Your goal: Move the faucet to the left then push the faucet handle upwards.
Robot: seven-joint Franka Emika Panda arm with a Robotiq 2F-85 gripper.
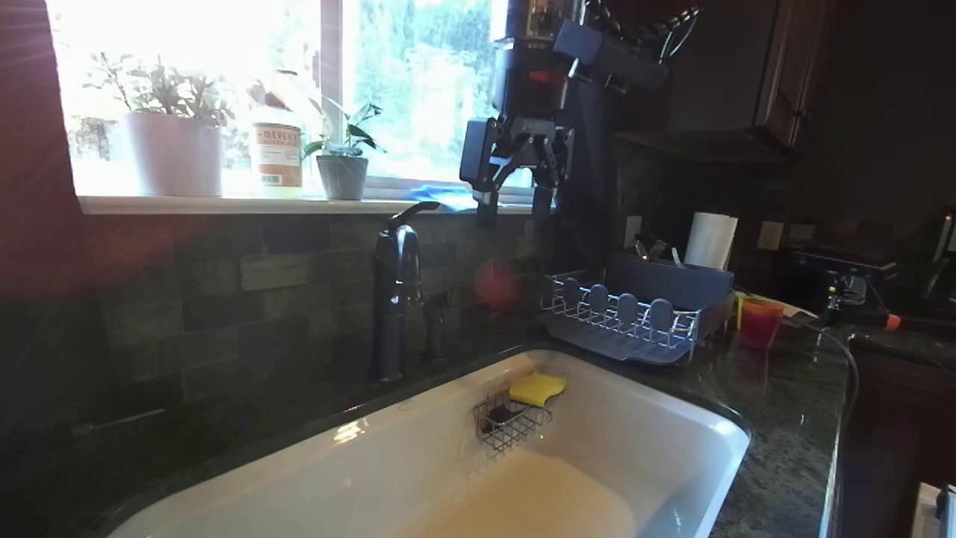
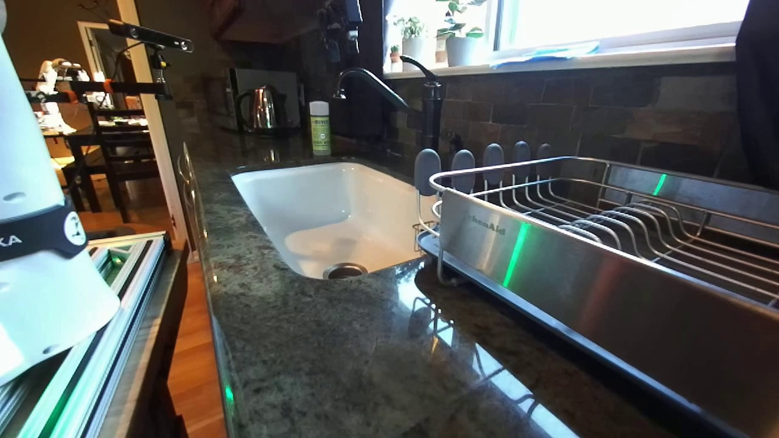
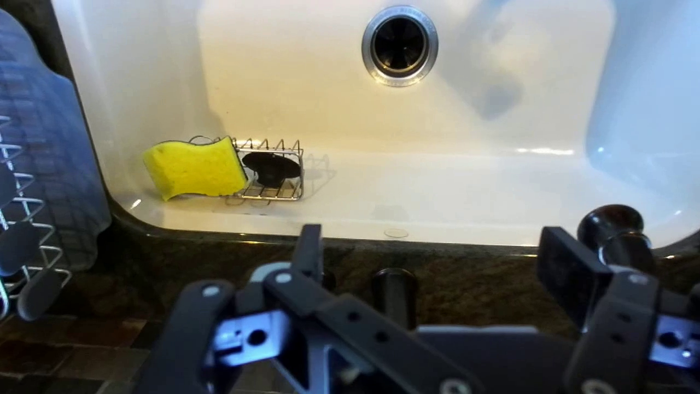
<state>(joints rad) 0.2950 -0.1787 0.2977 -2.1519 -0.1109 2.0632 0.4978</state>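
In an exterior view, a large potted plant (image 1: 173, 153) stands on the sill beside a bottle (image 1: 278, 153) whose label seems to read "MEYER'S" above a barcode, smaller lines blurred. The faucet (image 1: 388, 321) stands upright behind the white sink (image 1: 635, 418), its dark faucet handle (image 1: 414, 214) slanting up and right. Right of that lever, with a visible gap, hangs the gripper (image 1: 515, 211), its jaws spread wide and released.

In an exterior view, a black band (image 2: 36, 233) on the white robot arm (image 2: 48, 304) shows "KA", cut by the picture's edge, beside a round emblem. A can (image 2: 321, 134) has a green label with print too small to read; the dish rack (image 2: 578, 280) shows "chenAid", the start illegible.

In the wrist view, a yellow sponge (image 3: 197, 168) lies on a wire caddy (image 3: 301, 175); the drain ring (image 3: 400, 80) bears unreadable lettering.
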